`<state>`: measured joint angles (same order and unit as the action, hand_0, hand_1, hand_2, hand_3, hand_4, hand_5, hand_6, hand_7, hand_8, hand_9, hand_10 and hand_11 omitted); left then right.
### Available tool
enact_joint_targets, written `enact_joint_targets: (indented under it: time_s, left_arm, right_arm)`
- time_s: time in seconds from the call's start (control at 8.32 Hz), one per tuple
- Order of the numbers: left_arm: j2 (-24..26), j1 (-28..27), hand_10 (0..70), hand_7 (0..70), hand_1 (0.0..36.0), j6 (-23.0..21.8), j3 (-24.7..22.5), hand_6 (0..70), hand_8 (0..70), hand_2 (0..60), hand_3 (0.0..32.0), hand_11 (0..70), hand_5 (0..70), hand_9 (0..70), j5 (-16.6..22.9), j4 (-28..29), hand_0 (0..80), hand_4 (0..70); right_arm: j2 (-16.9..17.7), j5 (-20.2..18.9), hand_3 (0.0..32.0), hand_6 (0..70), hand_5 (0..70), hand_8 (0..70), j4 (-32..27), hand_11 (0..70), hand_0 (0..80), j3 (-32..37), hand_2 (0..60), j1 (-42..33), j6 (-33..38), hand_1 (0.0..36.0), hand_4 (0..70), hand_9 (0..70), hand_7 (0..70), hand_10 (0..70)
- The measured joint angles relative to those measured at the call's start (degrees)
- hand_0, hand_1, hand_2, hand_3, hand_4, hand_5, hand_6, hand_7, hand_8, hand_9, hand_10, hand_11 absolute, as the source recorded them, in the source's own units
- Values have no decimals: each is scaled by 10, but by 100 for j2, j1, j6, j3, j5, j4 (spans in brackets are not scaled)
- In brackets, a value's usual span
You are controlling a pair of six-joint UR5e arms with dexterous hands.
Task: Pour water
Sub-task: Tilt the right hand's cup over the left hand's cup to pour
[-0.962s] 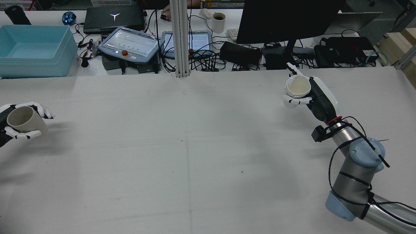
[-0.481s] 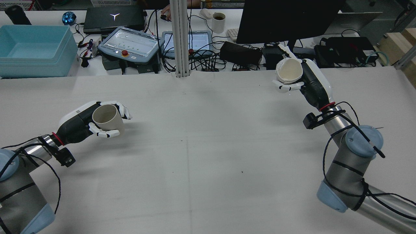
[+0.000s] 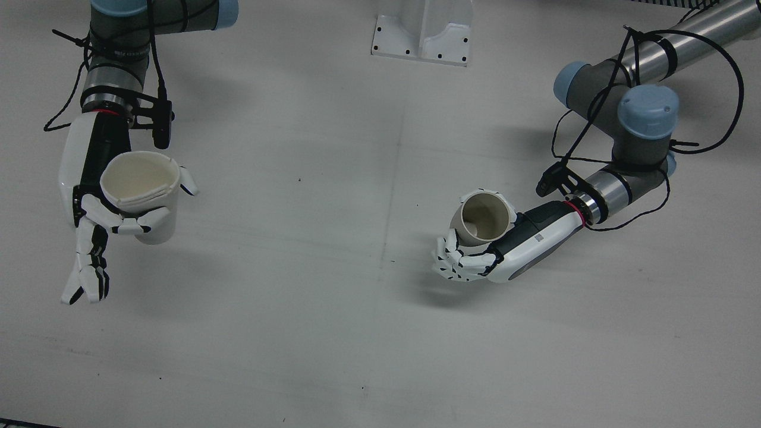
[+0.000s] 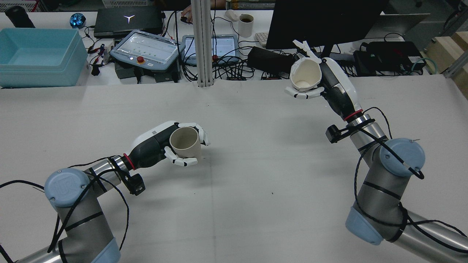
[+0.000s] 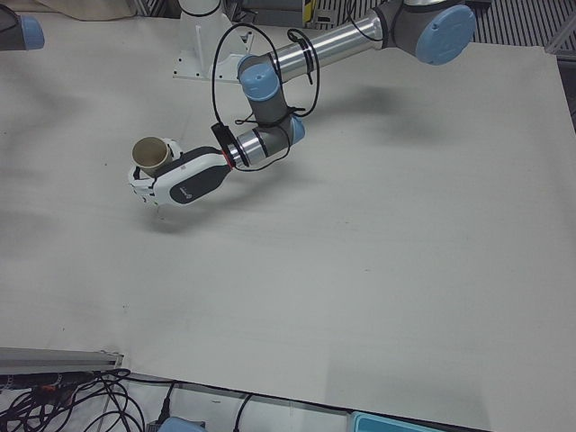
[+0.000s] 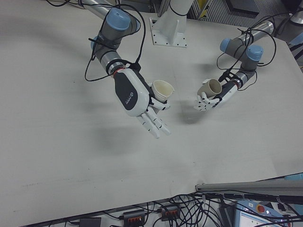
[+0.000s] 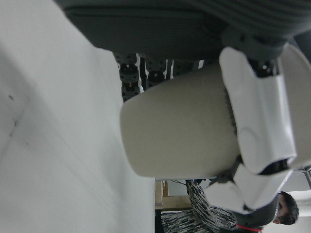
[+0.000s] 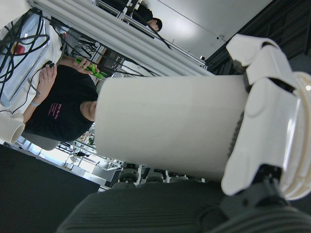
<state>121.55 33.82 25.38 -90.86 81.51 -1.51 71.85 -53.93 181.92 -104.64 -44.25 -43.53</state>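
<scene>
My left hand (image 4: 155, 143) is shut on a tan cup (image 4: 185, 142), held just above the table near its middle, mouth up and slightly tilted. In the front view this tan cup (image 3: 483, 217) and left hand (image 3: 517, 246) are on the right. My right hand (image 4: 334, 86) is shut on a white cup (image 4: 306, 75), raised high over the table's far side and tipped so its mouth faces back and up. In the front view the white cup (image 3: 140, 193) is at the left in the right hand (image 3: 89, 178), two fingers stretched out straight. The cups are well apart.
Beyond the table's far edge stand a blue bin (image 4: 36, 54), a teach pendant (image 4: 146, 49), a vertical post (image 4: 203, 44), a dark monitor (image 4: 321, 22) and tangled cables. The white pedestal base (image 3: 422, 30) sits at the robot's side of the table.
The left hand carried the tan cup from the table's left edge toward the middle. The right hand lifted the white cup up and leftward, tipping it further.
</scene>
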Motion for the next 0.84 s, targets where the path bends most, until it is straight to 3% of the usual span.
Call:
enact_joint_targets:
  time_s: [0.36, 0.48, 0.72, 0.84]
  left_arm:
    - [484, -552, 175, 419, 360, 350, 27, 375, 272, 600, 0, 275, 700, 373, -54, -182, 545, 457]
    - [508, -596, 175, 416, 360, 375, 31, 374, 272, 600, 0, 275, 700, 373, -70, -188, 545, 456]
    - [498, -619, 178, 407, 360, 393, 50, 368, 272, 600, 0, 279, 700, 372, -84, -182, 540, 439]
    - [491, -615, 177, 406, 360, 388, 77, 367, 270, 600, 0, 278, 700, 370, -85, -150, 543, 441]
  right_arm:
    - [-426, -62, 0, 95, 700, 9, 31, 118, 629, -266, 308, 367, -1114, 317, 224, 19, 165, 62]
    - [-484, -280, 0, 98, 700, 9, 218, 104, 639, -630, 300, 442, -1700, 321, 218, 20, 170, 52]
    - [-492, -933, 0, 86, 700, 7, 1302, 97, 613, -1817, 300, 504, -2975, 310, 182, 9, 116, 47]
    - [-438, -1159, 0, 81, 700, 6, 1888, 110, 616, -2273, 296, 471, -3271, 311, 185, 6, 100, 56]
